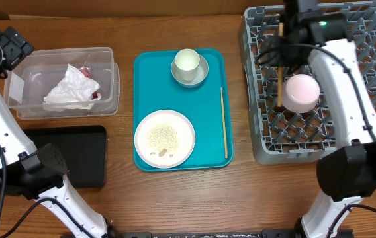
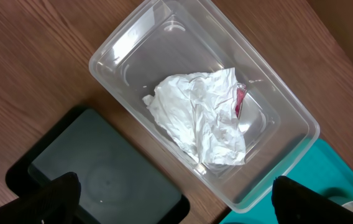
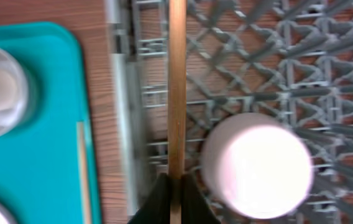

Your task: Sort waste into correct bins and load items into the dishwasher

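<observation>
My right gripper point(image 3: 176, 200) is shut on a wooden chopstick point(image 3: 176, 87) and holds it over the left part of the grey dishwasher rack point(image 1: 363, 30), beside an upturned pale-pink bowl point(image 1: 301, 91). Another chopstick point(image 1: 224, 122) lies on the teal tray point(image 1: 211, 99). That tray also carries a plate point(image 1: 181, 149) with rice grains point(image 1: 163, 135), and a cup point(image 1: 187, 61) set in a small bowl point(image 1: 203, 74). The crumpled napkin point(image 2: 201, 118) lies in the clear tub point(image 2: 120, 43). My left gripper point(image 2: 176, 205) hangs open above the tub and the black tray point(image 2: 96, 168).
A small red scrap point(image 2: 239, 101) lies next to the napkin in the tub. The rack's upright pegs point(image 3: 270, 56) stand around the upturned bowl point(image 3: 257, 165). Bare wooden table point(image 1: 122, 39) separates tub, teal tray and rack.
</observation>
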You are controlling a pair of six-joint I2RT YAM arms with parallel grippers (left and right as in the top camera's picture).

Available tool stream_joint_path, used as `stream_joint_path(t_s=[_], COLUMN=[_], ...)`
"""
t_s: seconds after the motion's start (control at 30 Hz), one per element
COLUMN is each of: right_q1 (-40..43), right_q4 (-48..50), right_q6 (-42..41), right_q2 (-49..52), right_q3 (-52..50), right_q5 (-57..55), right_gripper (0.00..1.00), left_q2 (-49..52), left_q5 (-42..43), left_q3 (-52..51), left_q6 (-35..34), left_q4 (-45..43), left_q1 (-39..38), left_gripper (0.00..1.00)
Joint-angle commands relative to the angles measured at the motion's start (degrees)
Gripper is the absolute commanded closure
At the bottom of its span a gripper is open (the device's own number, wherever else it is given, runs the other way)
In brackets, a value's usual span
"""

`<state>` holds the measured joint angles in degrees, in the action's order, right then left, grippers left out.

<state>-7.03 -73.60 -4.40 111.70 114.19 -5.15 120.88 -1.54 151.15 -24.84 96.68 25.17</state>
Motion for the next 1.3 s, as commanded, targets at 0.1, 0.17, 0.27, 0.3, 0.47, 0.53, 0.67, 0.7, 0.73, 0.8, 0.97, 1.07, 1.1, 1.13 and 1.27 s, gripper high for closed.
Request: stream_joint_path(t_s=[0.1, 0.17, 0.27, 0.3, 0.47, 0.53, 0.67, 0.7, 0.73, 0.8, 0.97, 1.07, 1.1, 1.13, 1.27], right_q1=[2.1, 2.2, 2.2, 2.1, 1.9, 1.9, 1.9, 1.9, 1.9, 1.9, 1.9, 1.8, 1.7, 1.4, -0.9], right_q4=[4.1, 6.9, 11.1, 12.1, 15.2, 15.7, 15.9, 15.9, 15.9, 15.9, 15.7, 15.6, 15.6, 15.5, 14.7], right_q6=[4.9, 4.9, 4.9, 4.9, 4.9, 4.8, 4.8, 4.8, 4.7, 4.5, 2.2, 2.2, 2.2, 2.0, -0.7], right_q2=[-0.3, -0.3, -0.3, -0.3, -0.2, -0.2, -0.2, -0.2, -0.3, -0.2, -0.3, -0.4, -0.5, -0.7, -1.4], right_q3=[-5.3, -7.5, -10.6, -11.3, -12.9, -13.0, -13.0, -13.0, -13.0, -13.0, -13.0, -12.9, -12.9, -12.9, -12.9], right_q5=[4.1, 6.2, 9.8, 10.5, 11.8, 12.4, 13.0, 13.1, 13.1, 13.2, 16.5, 21.2, 22.8, 24.2, 24.9], right_gripper=[0.96, 0.96, 0.96, 0.96, 0.96, 0.95, 0.87, 0.7, 0.54, 0.53, 0.53, 0.53, 0.53, 0.53, 0.53], left_q2=[0.3, 0.3, 0.3, 0.3, 0.3, 0.3, 0.3, 0.3, 0.3, 0.3, 0.3, 0.3, 0.3, 0.3, 0.3], left_q5=[-0.3, -0.3, -0.3, -0.3, -0.3, -0.3, -0.4, -0.4, -0.3, -0.3, -0.4, -0.3, -0.3, -0.3, -0.3], left_q3=[0.0, 0.0, 0.0, 0.0, 0.0, 0.0, 0.0, 0.0, 0.0, 0.0, 0.0, 0.0, 0.0, 0.0, 0.0], left_q6=[1.1, 1.1, 1.1, 1.1, 1.1, 1.1, 1.1, 1.1, 1.1, 1.1, 1.1, 1.1, 1.1, 1.1, 1.1], left_q4=[0.1, 0.1, 0.1, 0.1, 0.1, 0.1, 0.1, 0.1, 0.1, 0.1, 0.1, 0.1, 0.1, 0.1, 0.1], left_q1=[-0.1, -0.1, -0.1, -0.1, -0.1, -0.1, -0.1, -0.1, -0.1, -0.1, -0.1, -0.1, -0.1, -0.1, -0.1], left_gripper=[0.0, 0.0, 0.0, 0.0, 0.0, 0.0, 0.0, 0.0, 0.0, 0.0, 0.0, 0.0, 0.0, 0.0, 0.0])
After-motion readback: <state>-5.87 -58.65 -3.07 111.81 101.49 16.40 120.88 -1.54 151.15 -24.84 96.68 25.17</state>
